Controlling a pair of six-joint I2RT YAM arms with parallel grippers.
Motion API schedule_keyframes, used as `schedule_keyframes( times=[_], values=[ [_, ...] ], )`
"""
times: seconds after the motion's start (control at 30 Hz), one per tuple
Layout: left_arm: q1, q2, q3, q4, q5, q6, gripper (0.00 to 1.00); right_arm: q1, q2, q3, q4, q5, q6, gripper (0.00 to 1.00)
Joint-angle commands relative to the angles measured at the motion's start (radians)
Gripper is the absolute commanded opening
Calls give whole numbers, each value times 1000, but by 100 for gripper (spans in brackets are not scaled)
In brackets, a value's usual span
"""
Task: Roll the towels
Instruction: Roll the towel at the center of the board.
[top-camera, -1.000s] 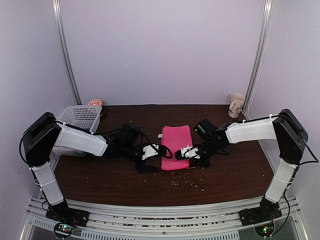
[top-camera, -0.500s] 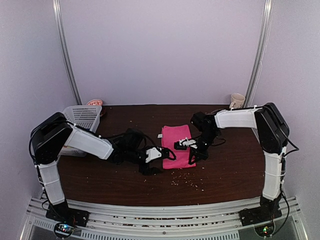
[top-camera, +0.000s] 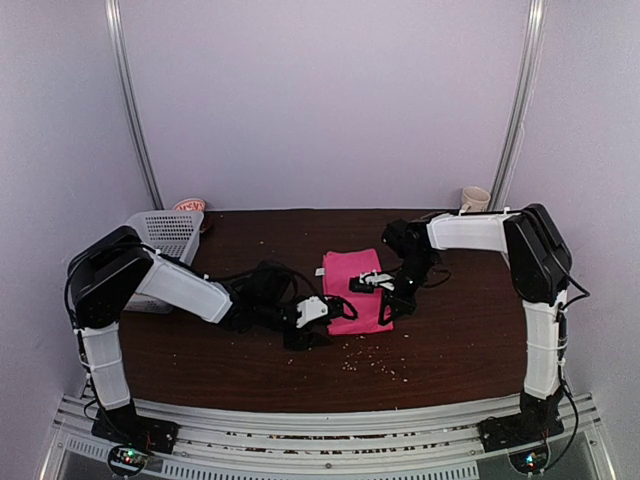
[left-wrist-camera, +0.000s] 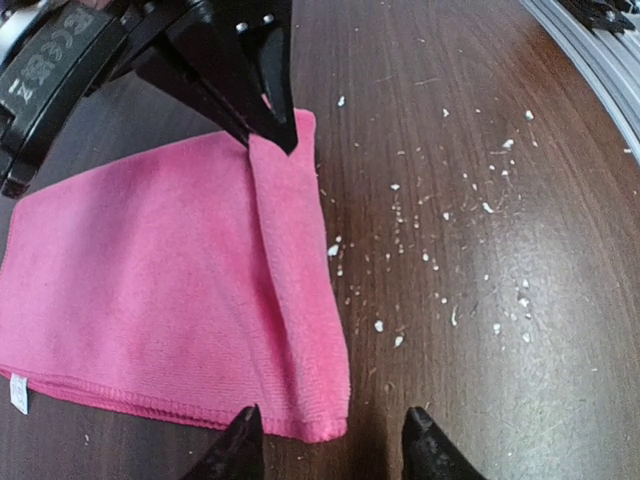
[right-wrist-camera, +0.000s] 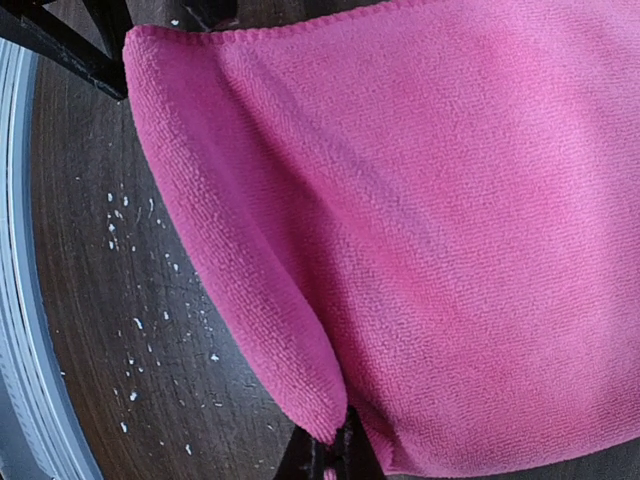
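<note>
A bright pink towel (top-camera: 352, 285) lies flat in the middle of the dark table. Along its near edge a narrow strip (left-wrist-camera: 290, 260) is folded over. My right gripper (top-camera: 384, 302) is shut on the towel's near right corner (right-wrist-camera: 325, 415), and the pinched cloth is puckered into a ridge. My left gripper (left-wrist-camera: 330, 445) is at the near left corner, its jaws open. That corner (left-wrist-camera: 322, 418) lies between the two black fingertips (left-wrist-camera: 238, 440) without touching either. The right gripper's black fingers (left-wrist-camera: 255, 90) show at the top of the left wrist view.
A white lattice basket (top-camera: 165, 235) stands at the back left with a red and white object (top-camera: 190, 205) behind it. A cream mug (top-camera: 474, 203) sits at the back right. White crumbs (top-camera: 375, 362) are scattered in front of the towel. A metal rail (top-camera: 320, 420) runs along the table's front.
My right arm swung round and carried the towel's near right corner away from the front edge. My left gripper slid right to the near left corner and its jaws narrowed.
</note>
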Motion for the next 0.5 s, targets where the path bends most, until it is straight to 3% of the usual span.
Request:
schedule_keyframes(
  times=[0.0,0.37,0.47],
  values=[
    [-4,31,45,52,-1,-53,43,-12,18,29,2,6,36,0],
    [-4,37,57,69,72,-104,37,-17,15,36,29,18,86,0],
    [-4,46,74,56,66,-124,29,-18,15,36,33,20,92,0]
  ],
)
